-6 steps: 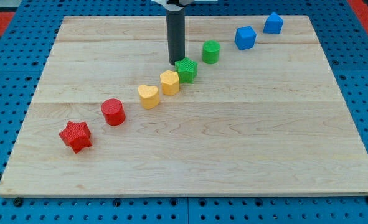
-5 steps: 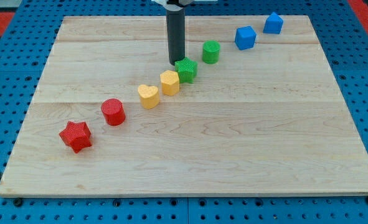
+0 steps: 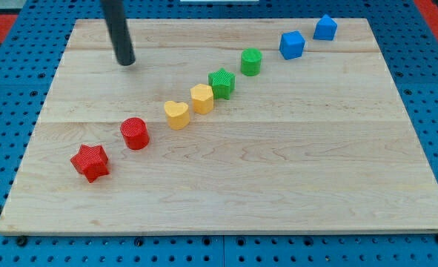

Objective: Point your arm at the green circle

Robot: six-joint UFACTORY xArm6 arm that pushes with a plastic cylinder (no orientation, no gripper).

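The rod [image 3: 118, 30] is cut off by the view's top edge, so only its lower length down to my tip [image 3: 126, 64] is seen. The blue perforated surface [image 3: 4, 148] around the tabletop [image 3: 278, 163] is cropped on all sides of the view.

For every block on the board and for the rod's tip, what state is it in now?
My tip: on the board, top left, far from all blocks.
Green circle: upright, standing alone.
Green star: touching yellow hexagon.
Yellow hexagon: beside the yellow heart.
Yellow heart: upright.
Red circle: alone.
Red star: alone.
Blue cube: alone.
Blue house-shaped block: alone.
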